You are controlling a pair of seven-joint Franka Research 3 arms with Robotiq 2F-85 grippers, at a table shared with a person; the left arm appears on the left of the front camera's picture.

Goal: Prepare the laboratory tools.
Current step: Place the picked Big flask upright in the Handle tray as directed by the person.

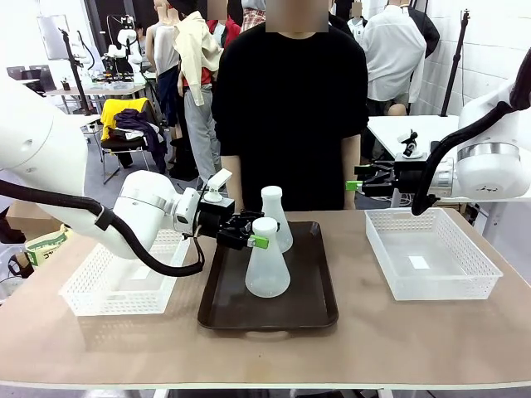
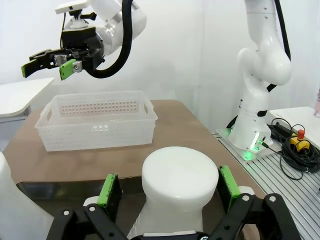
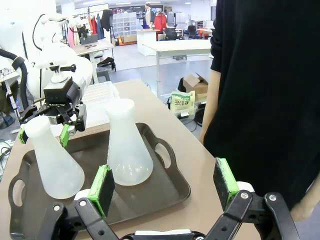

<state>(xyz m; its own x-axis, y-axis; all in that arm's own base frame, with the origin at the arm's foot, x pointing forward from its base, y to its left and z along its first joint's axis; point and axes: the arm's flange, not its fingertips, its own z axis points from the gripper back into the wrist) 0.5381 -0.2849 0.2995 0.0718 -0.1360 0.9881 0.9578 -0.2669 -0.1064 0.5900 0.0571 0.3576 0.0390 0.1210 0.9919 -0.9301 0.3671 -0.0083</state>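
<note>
Two frosted white conical flasks stand upright on a dark brown tray (image 1: 311, 311). The nearer flask (image 1: 267, 269) has its neck between the fingers of my left gripper (image 1: 255, 235). In the left wrist view the flask's round top (image 2: 180, 175) sits between the green pads (image 2: 109, 190) with a gap on each side, so the left gripper (image 2: 168, 186) is open. The farther flask (image 1: 276, 217) stands just behind. My right gripper (image 1: 357, 184) hovers open and empty above the table's far right. In the right wrist view both flasks (image 3: 127, 145) (image 3: 52, 162) lie beyond its spread fingers (image 3: 102, 190).
A white mesh basket (image 1: 91, 290) sits left of the tray and another (image 1: 465, 265) to its right. A person in black (image 1: 290, 108) stands at the far edge, close beside the right gripper (image 3: 164, 187). The table's front strip is bare.
</note>
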